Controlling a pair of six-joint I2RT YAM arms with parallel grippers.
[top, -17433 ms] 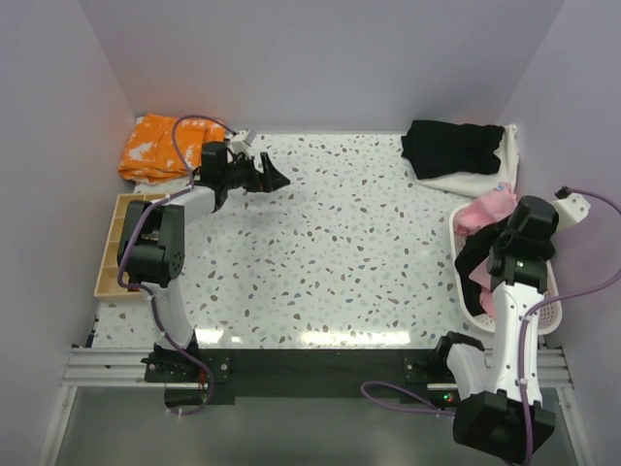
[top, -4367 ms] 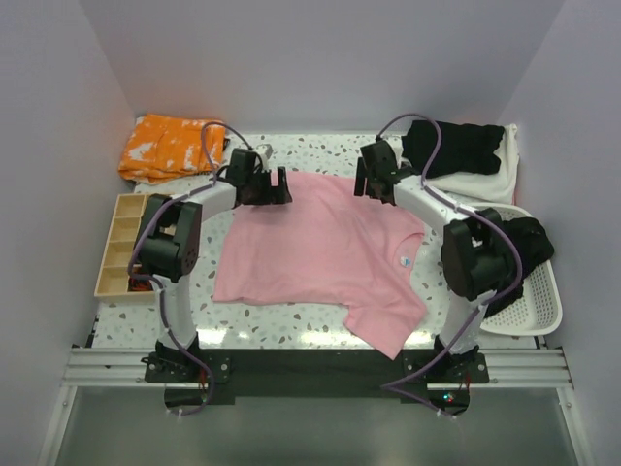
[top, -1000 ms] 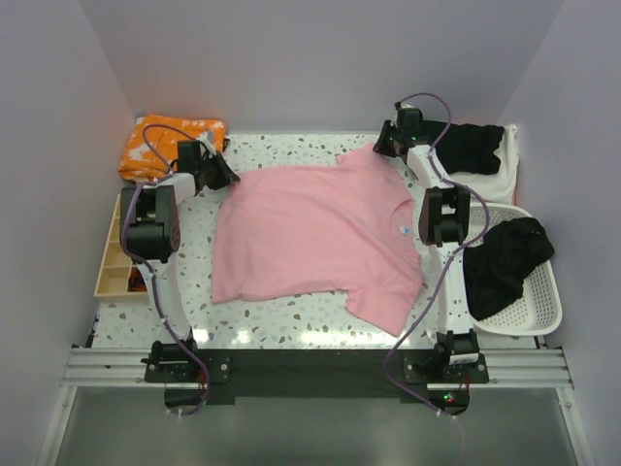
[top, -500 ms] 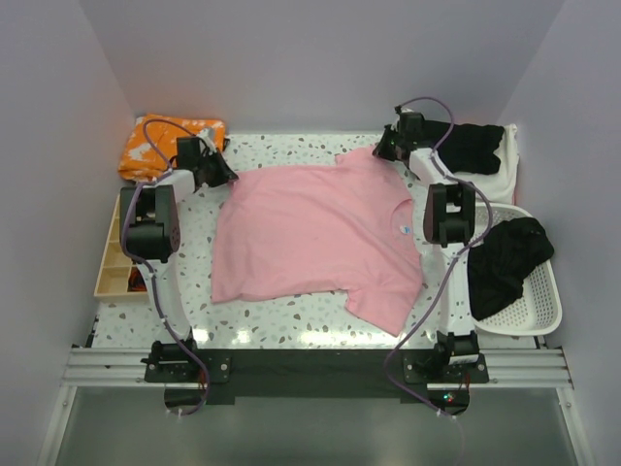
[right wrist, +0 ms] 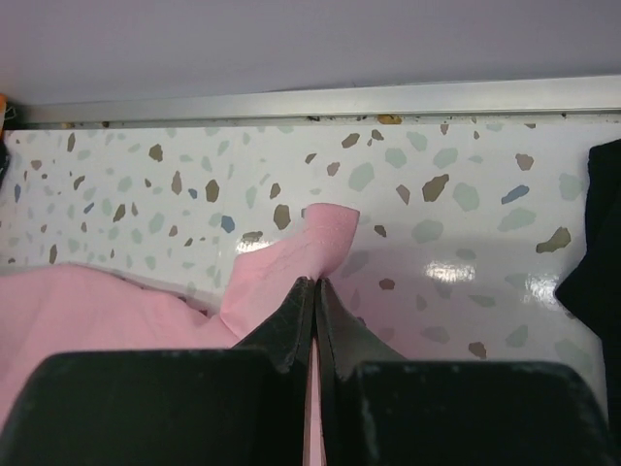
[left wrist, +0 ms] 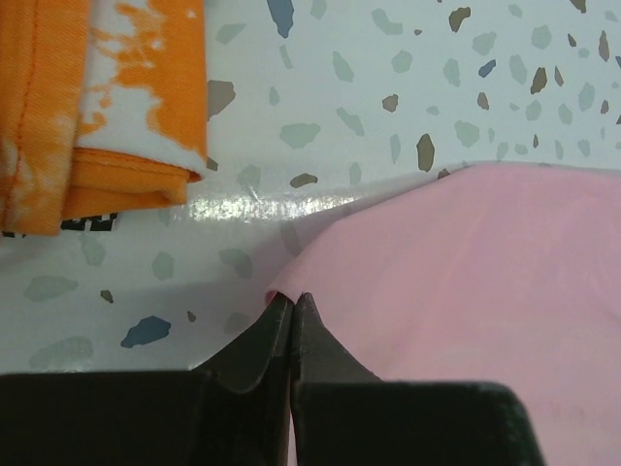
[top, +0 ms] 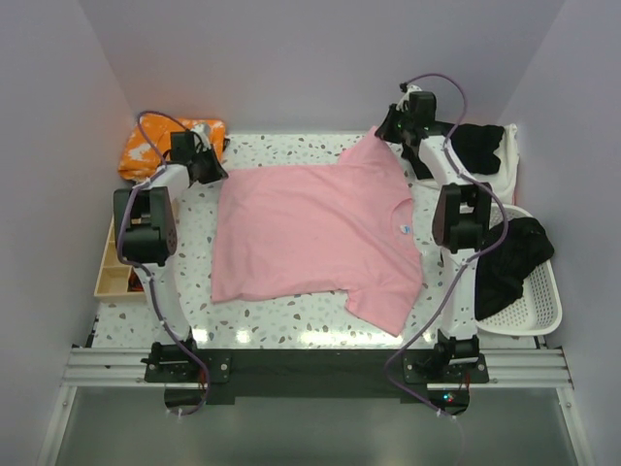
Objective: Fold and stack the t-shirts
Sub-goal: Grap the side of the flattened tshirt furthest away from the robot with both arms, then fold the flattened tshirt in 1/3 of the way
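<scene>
The pink shirt point(top: 310, 238) lay spread flat across the middle of the table point(top: 291, 317), one sleeve reaching toward the near edge and its far corners meeting the two grippers. To its right, a black shirt point(top: 505, 262) hung crumpled over the rim of a white basket point(top: 546, 313). To its left, a wooden tray point(top: 105, 264) sat at the table's edge, partly behind the left arm. Farther back, the left gripper point(left wrist: 292, 309) had its jaws pressed fully together on the shirt's far left corner. The pink edge was pinched right at the tips, and the rest of the cloth spread away to their right on the table. The right gripper point(right wrist: 314, 286) was likewise clenched with no gap, grasping the far right corner. There a small tab of pink stood past the tips and the fabric was drawn up into a ridge. Beyond the left gripper, a folded orange cloth point(top: 160, 146) lay in the far left corner, near the pink shirt but apart from it. In the far right corner, a second black shirt point(top: 475, 146) rested on an off-white shirt point(top: 490, 181), just beside the right gripper.
</scene>
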